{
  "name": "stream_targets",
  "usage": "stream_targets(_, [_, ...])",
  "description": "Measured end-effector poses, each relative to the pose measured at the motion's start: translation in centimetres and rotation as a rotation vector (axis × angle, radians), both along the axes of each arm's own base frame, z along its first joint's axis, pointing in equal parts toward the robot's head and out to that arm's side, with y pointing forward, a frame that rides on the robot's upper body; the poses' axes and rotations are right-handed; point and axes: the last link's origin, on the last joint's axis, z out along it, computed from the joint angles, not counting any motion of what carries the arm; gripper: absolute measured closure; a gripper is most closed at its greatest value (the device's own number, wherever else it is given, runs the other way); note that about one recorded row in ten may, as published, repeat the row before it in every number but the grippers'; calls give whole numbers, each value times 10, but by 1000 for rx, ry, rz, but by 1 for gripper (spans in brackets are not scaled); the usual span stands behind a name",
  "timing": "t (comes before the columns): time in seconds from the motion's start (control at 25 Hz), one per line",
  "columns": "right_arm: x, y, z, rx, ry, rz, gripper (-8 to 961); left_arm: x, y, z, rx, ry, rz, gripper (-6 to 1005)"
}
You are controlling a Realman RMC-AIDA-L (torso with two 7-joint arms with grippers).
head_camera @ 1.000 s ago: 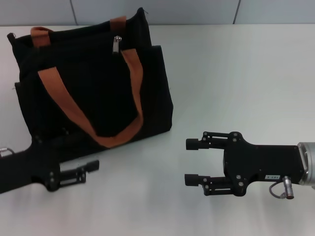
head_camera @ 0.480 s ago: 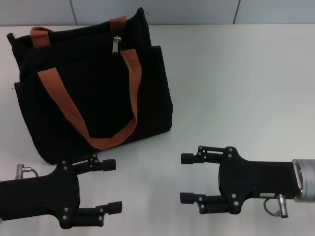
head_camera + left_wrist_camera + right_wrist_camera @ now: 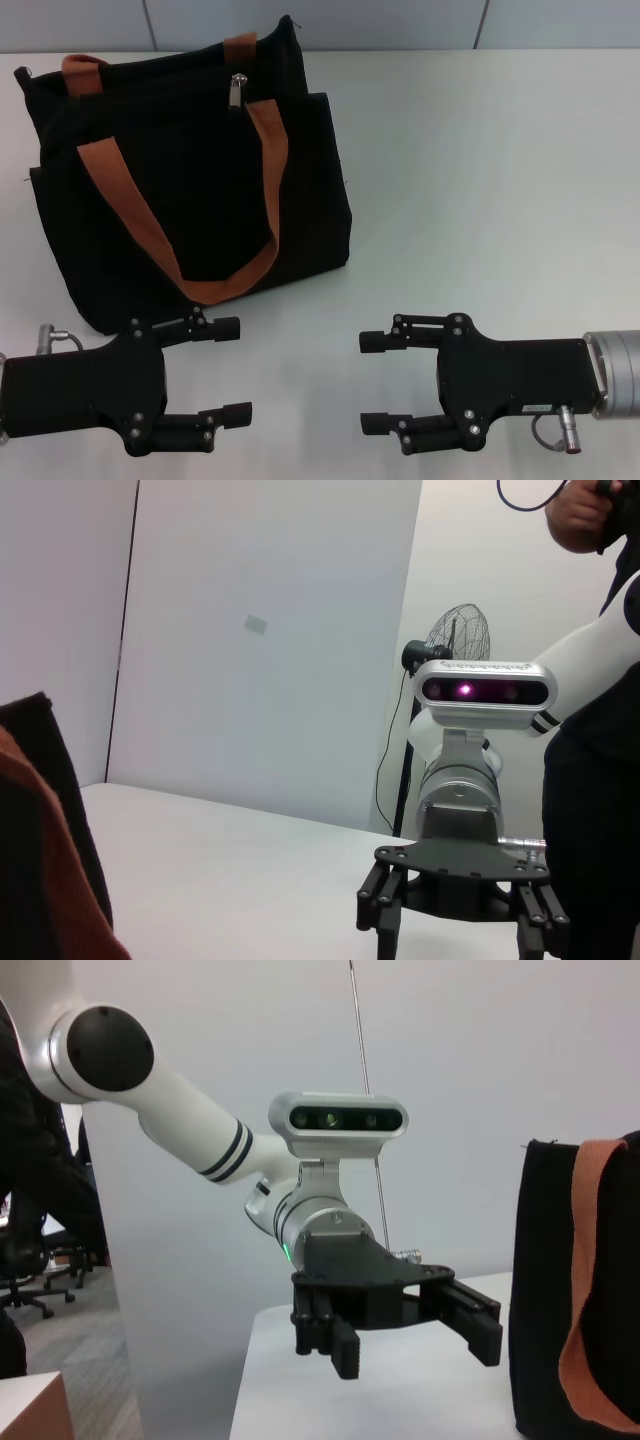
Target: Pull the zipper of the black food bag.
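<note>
Both the left gripper [image 3: 234, 370] and right gripper [image 3: 372, 382] hover wide apart and empty before the black food bag [image 3: 150, 200], zipper [image 3: 237, 90] untouched.

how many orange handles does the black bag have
2. One orange handle hangs in a loop down the black bag's near face; the other shows along its far top edge, partly hidden.

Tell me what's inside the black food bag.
Nothing visible: the black food bag hides its contents; only the zipper pull shows on top. Both end effectors sit open, clear of it.
</note>
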Motion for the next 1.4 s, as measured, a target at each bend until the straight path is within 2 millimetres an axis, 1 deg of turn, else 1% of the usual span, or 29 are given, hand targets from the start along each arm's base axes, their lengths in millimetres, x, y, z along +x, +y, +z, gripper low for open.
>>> stream_targets(0.2, [-1, 4, -1, 2, -13, 1, 172, 0, 1, 0, -1, 5, -3, 170])
stream_targets(0.56, [-2, 5, -1, 8, -9, -2, 140, 0, 2, 1, -6, 11, 0, 170])
stream_targets(1.4, [-2, 6, -1, 15, -10, -13, 140, 0, 1, -1, -11, 8, 0, 170])
